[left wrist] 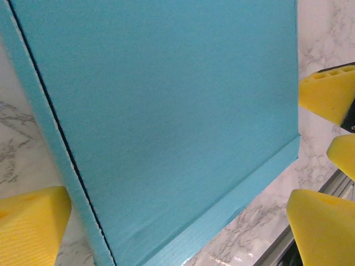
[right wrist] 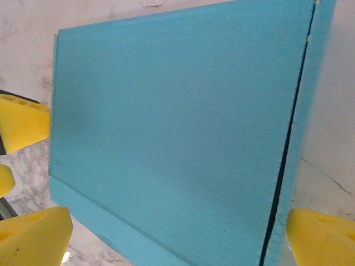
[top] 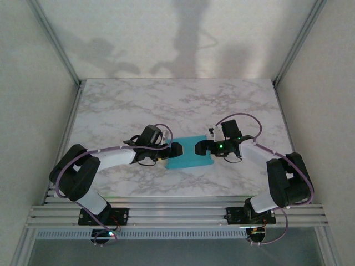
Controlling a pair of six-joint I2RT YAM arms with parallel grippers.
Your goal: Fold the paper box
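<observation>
Both my left gripper (top: 178,150) and right gripper (top: 197,148) hang with jaws spread, empty, facing each other over the turquoise paper box (top: 188,159), seemingly poised to fold it.

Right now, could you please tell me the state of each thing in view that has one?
paper box: lying flat on the table, turquoise side up, ungripped.
left gripper: jaws open, at the box's left end, holding nothing.
right gripper: jaws open, at the box's right end, holding nothing.
</observation>
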